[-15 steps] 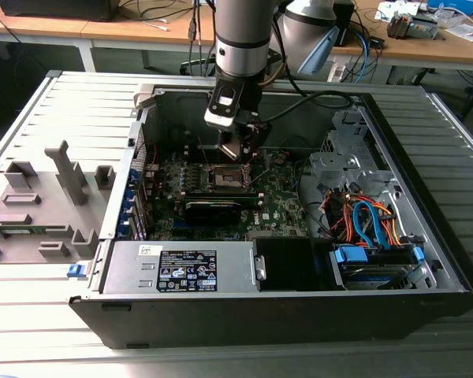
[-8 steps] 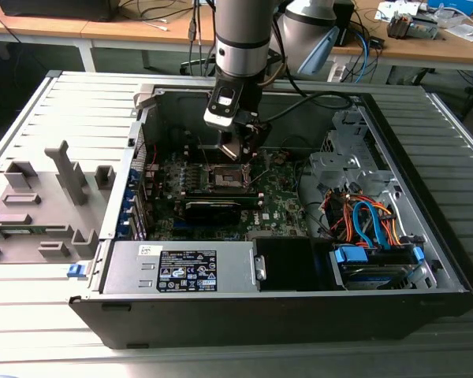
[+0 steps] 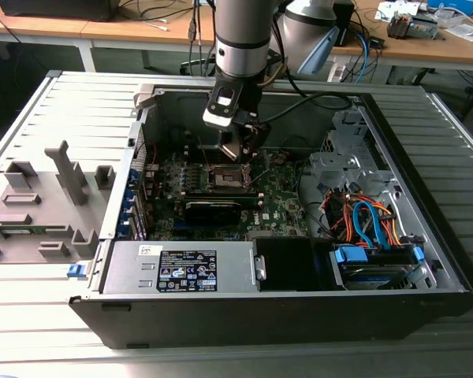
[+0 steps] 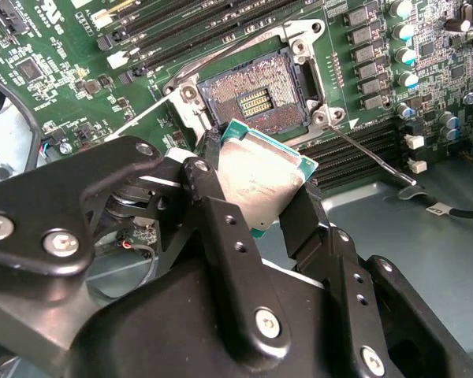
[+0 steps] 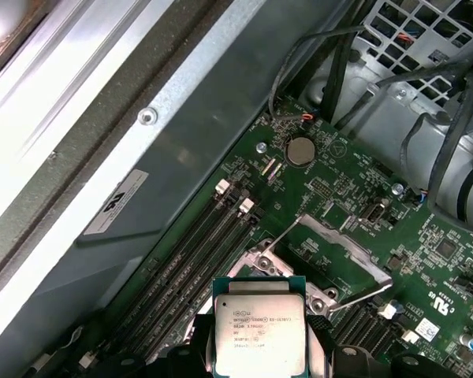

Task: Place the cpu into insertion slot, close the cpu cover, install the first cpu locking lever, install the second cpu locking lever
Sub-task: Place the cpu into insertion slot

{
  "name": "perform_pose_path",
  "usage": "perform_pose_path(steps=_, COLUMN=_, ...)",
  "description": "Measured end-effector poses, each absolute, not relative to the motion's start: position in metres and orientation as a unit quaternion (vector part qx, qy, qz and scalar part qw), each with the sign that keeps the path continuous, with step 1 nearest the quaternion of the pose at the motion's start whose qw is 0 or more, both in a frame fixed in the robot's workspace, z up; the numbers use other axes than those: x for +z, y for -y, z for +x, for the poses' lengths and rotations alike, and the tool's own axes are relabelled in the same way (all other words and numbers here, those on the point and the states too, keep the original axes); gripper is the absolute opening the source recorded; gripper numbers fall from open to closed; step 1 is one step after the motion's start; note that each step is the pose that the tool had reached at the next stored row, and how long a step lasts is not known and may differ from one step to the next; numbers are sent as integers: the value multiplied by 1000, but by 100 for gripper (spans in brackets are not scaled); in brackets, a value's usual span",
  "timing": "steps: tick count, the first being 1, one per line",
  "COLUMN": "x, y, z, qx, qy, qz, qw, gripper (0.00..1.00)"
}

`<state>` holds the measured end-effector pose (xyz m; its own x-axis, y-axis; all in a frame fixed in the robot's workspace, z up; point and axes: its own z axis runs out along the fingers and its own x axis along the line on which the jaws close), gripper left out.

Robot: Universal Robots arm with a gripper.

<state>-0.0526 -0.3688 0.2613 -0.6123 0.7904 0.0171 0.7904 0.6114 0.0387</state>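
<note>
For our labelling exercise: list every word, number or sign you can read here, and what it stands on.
Small square silver-grey cpu, held by the black end effector: grey print lines, too small to read.
White label on grey metal power-supply box: too small.
White sticker on grey case wall: unreadable.
Green motherboard: white markings, too small.

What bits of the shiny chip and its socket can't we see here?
Exterior view: the pins of the socket are too small to see, and the gripper blocks what it holds.
Second wrist view: the fingers cover two edges of the cpu; its underside faces away.
First wrist view: the cpu is cut off by the picture's edge and hides part of the socket.
</note>
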Motion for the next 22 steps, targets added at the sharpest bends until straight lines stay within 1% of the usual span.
perform_pose_path(steps=22, x=260, y=369, z=-53, qx=21, qy=-887, qz=461, qw=1, gripper=55)
